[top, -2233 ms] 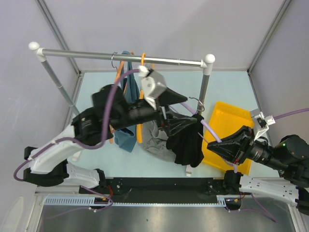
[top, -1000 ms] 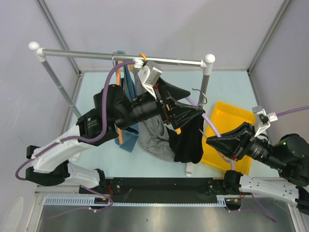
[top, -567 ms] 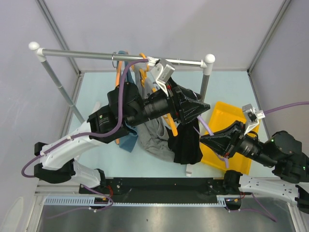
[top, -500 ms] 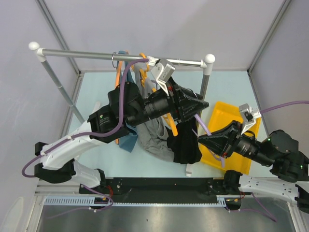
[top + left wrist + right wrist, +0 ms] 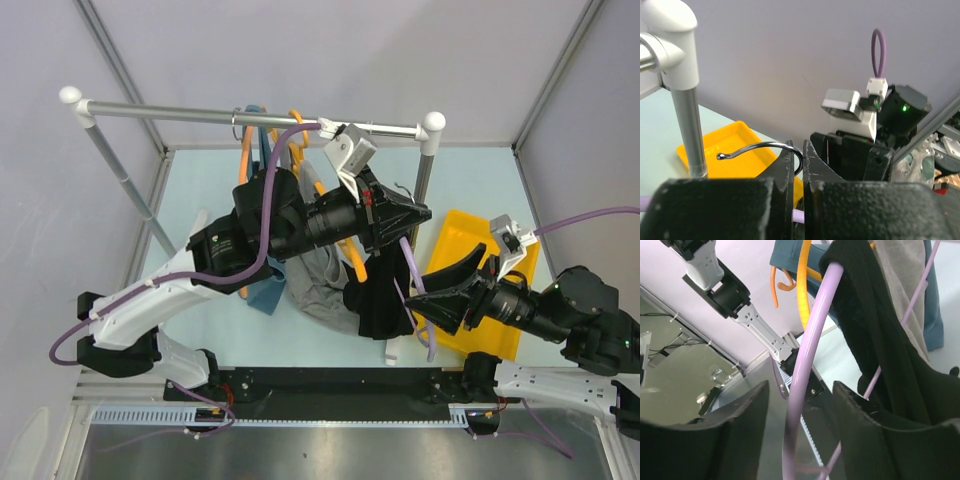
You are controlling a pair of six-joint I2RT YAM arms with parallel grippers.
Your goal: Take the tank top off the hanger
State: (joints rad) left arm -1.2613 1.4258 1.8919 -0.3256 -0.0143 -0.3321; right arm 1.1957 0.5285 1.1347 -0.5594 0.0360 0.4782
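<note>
The black tank top (image 5: 383,297) hangs on a lilac hanger (image 5: 411,285) with a metal hook (image 5: 760,147), held off the rail in front of the rack's right post. My left gripper (image 5: 408,214) is shut on the hanger's neck just below the hook; in the left wrist view the left gripper (image 5: 797,150) has the hook's metal stem at its shut fingertips. My right gripper (image 5: 432,290) is open around the hanger's lower arm. The right wrist view shows the lilac bar (image 5: 810,340) passing between the right gripper's (image 5: 800,386) spread fingers without contact, the tank top (image 5: 875,330) draped beside it.
The clothes rail (image 5: 200,112) spans the back, with its right post (image 5: 424,185) close behind the left gripper. A grey garment (image 5: 320,285), a blue garment (image 5: 262,290) and orange hangers (image 5: 355,262) hang left of the tank top. A yellow tray (image 5: 480,245) lies at the right.
My left gripper has closed on the hanger's neck and shifted right. My right gripper has opened, letting go of the hanger's arm, and has slid left.
</note>
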